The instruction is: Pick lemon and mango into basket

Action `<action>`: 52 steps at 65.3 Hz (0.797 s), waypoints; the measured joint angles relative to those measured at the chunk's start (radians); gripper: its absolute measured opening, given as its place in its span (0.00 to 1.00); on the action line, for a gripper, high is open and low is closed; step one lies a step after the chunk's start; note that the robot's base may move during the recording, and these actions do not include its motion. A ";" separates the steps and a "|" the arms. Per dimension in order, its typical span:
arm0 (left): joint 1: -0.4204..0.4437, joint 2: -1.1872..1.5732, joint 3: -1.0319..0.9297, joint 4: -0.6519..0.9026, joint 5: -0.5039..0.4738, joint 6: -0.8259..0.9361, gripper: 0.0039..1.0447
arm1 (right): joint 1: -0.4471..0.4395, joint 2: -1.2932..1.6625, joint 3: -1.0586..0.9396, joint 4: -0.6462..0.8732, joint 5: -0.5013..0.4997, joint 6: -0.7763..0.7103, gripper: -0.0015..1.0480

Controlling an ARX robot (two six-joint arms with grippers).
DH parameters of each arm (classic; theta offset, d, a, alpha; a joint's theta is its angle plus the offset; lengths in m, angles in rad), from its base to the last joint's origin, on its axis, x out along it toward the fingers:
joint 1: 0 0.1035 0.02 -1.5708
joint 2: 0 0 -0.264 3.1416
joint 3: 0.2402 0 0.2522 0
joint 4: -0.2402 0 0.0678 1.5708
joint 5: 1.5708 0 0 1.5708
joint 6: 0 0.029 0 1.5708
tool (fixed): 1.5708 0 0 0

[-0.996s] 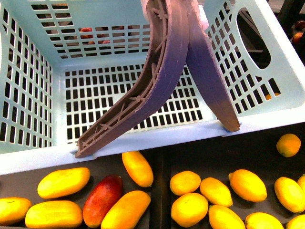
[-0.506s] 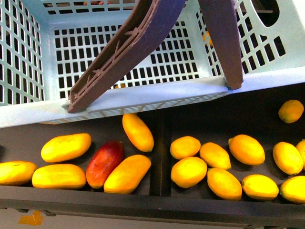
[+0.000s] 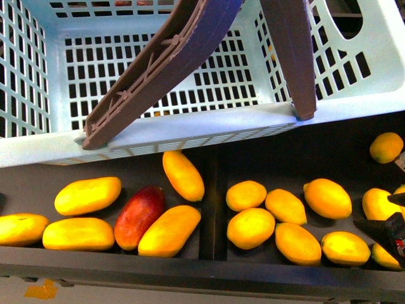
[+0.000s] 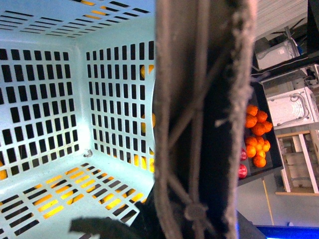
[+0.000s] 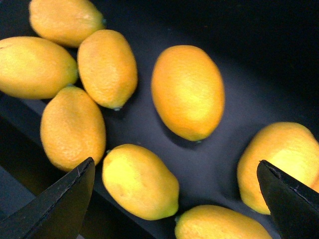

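The teal slotted basket (image 3: 190, 130) hangs over the far side of the fruit tray, its brown handle (image 3: 158, 63) raised. My left gripper (image 4: 149, 224) is shut on that handle (image 4: 199, 99), which fills the left wrist view. Elongated yellow-orange mangoes (image 3: 183, 175) lie in the tray's left compartment. Plump lemons (image 3: 251, 228) lie in the right compartment. My right gripper (image 3: 392, 218) is open and empty, low over the lemons at the right. In the right wrist view my right gripper (image 5: 175, 164) straddles several lemons, one (image 5: 140, 181) just inside one finger.
A dark red mango (image 3: 139, 216) lies among the yellow ones. A divider (image 3: 210, 202) splits the dark tray, whose front lip (image 3: 190, 266) is near. A round orange fruit (image 3: 386, 147) sits far right. Tangerines (image 4: 256, 134) lie on a further shelf.
The front view has shifted, so the basket and the fruit both appear higher. My right gripper's dark fingers have come into view at the lower right.
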 joint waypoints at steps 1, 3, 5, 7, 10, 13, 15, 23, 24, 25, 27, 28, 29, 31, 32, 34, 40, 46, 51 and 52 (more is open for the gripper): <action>0.000 0.000 0.000 0.000 0.000 0.000 0.04 | 0.003 0.010 0.009 -0.002 0.006 -0.007 0.92; 0.000 0.000 0.000 0.000 0.002 0.000 0.04 | 0.008 0.031 0.029 -0.008 0.013 -0.015 0.92; 0.000 0.000 0.000 0.000 0.002 0.000 0.04 | 0.013 0.047 0.046 -0.012 0.017 -0.019 0.92; 0.000 0.000 0.000 0.000 0.001 0.000 0.04 | 0.015 0.056 0.057 -0.016 0.019 -0.021 0.92; 0.000 0.000 0.000 0.000 0.000 0.000 0.04 | 0.021 0.072 0.077 -0.024 0.022 -0.025 0.92; 0.000 0.000 0.000 0.000 0.000 0.000 0.04 | 0.027 0.087 0.098 -0.029 0.026 -0.025 0.92; 0.000 0.000 0.000 0.000 0.000 0.000 0.04 | 0.032 0.097 0.113 -0.030 0.030 -0.024 0.92; 0.000 0.000 0.000 0.000 0.000 0.000 0.04 | 0.052 0.128 0.177 -0.039 0.046 -0.005 0.92; 0.000 0.000 0.000 0.000 0.000 0.000 0.04 | 0.053 0.131 0.182 -0.040 0.047 -0.003 0.92; 0.000 0.000 0.000 0.000 0.000 0.000 0.04 | 0.055 0.134 0.188 -0.041 0.049 -0.001 0.92; 0.000 0.000 0.000 0.000 0.000 0.000 0.04 | 0.063 0.142 0.206 -0.044 0.053 0.006 0.92; 0.000 0.000 0.000 0.000 0.000 0.000 0.04 | 0.065 0.146 0.212 -0.045 0.054 0.007 0.92; 0.000 0.000 0.000 0.000 0.000 0.000 0.04 | 0.070 0.151 0.223 -0.050 0.059 0.012 0.92; 0.000 0.000 0.000 0.000 -0.001 0.000 0.04 | 0.075 0.158 0.235 -0.054 0.061 0.018 0.92; 0.000 0.000 0.000 0.000 -0.002 0.000 0.04 | 0.079 0.164 0.245 -0.058 0.064 0.021 0.92; 0.000 0.000 0.000 0.000 -0.002 0.000 0.04 | 0.084 0.171 0.255 -0.061 0.068 0.025 0.92; 0.000 0.000 0.000 0.000 -0.001 0.000 0.04 | 0.102 0.201 0.288 -0.064 0.087 0.039 0.92; 0.000 0.000 0.000 0.000 0.001 0.000 0.04 | 0.115 0.230 0.314 -0.064 0.102 0.063 0.92; 0.000 0.000 0.000 0.000 0.000 0.000 0.04 | 0.124 0.260 0.345 -0.064 0.122 0.097 0.92; 0.000 0.000 0.000 0.000 0.000 0.000 0.04 | 0.126 0.264 0.351 -0.064 0.126 0.101 0.92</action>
